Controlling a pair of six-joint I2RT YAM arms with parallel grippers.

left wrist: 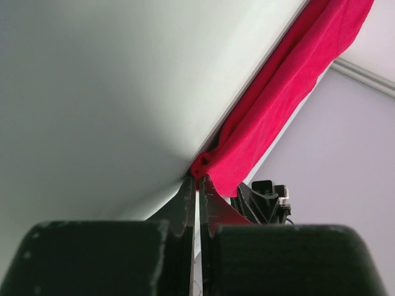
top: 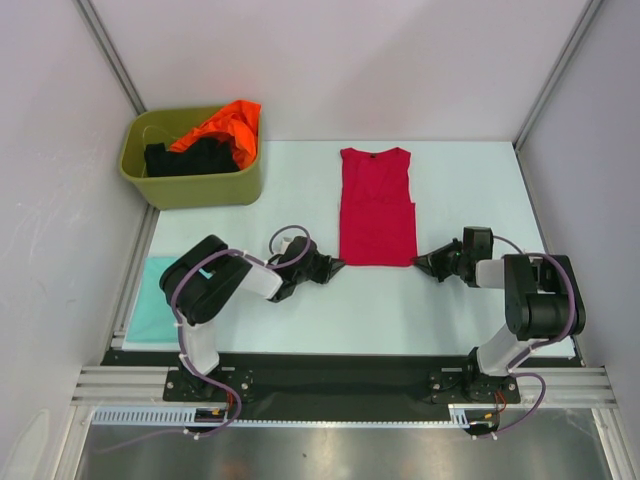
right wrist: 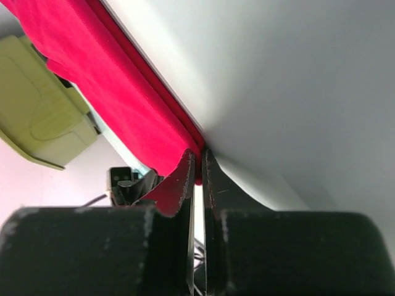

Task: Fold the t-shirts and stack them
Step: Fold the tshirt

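A crimson-red t-shirt lies flat in the middle of the table, folded into a narrow strip with its collar at the far end. My left gripper lies low at its near left corner, and in the left wrist view the jaws are shut on that corner of red cloth. At the near right corner my right gripper is likewise shut on the hem of the red shirt. A pale teal folded t-shirt rests at the table's left edge.
An olive-green tub at the far left holds an orange t-shirt and a black one. The tub also shows in the right wrist view. White walls close in the table on three sides.
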